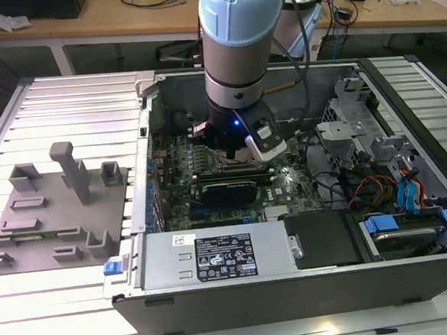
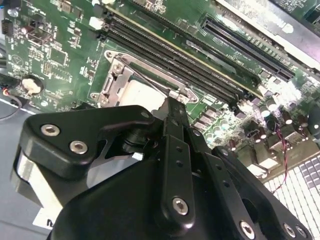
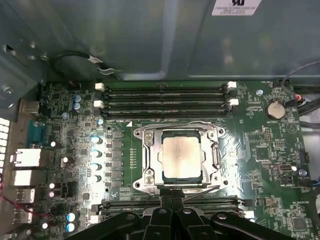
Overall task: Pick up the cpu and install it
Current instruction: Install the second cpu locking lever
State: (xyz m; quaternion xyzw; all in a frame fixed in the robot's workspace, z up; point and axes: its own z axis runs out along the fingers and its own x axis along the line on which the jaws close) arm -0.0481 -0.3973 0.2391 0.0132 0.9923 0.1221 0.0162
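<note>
**CPU lies in its socket, fingers just above it**

The cpu (image 3: 180, 158) sits flat inside the metal socket frame (image 3: 148, 159) on the green motherboard (image 3: 260, 150), its silvery-grey top plate facing up and its edges lined up squarely with the frame. In the first wrist view it lies straight ahead of the fingers (image 3: 172, 202), whose black tips come together at the near edge of the socket, with nothing between them. The fingers do not grip the chip; whether the tips touch the socket frame cannot be told.

In the second wrist view the gripper (image 2: 172, 107) shows as black linkage bars meeting in a narrow point over the pale top of the cpu (image 2: 140, 92), with the socket's metal frame (image 2: 116, 75) just beyond the tips. Rows of long black memory slots (image 3: 165, 100) run along the far side of the socket from the fingers, and a second set lies right under the finger tips on the near side.

In the exterior view the arm (image 1: 234, 52) reaches straight down into the open computer case (image 1: 293, 285), with the gripper (image 1: 238, 155) low over the board. A grey fixture plate (image 1: 58, 217) with raised blocks rests on the slatted tabletop (image 1: 65, 102), well apart from the fingers, to the exterior view's left of the case.
</note>
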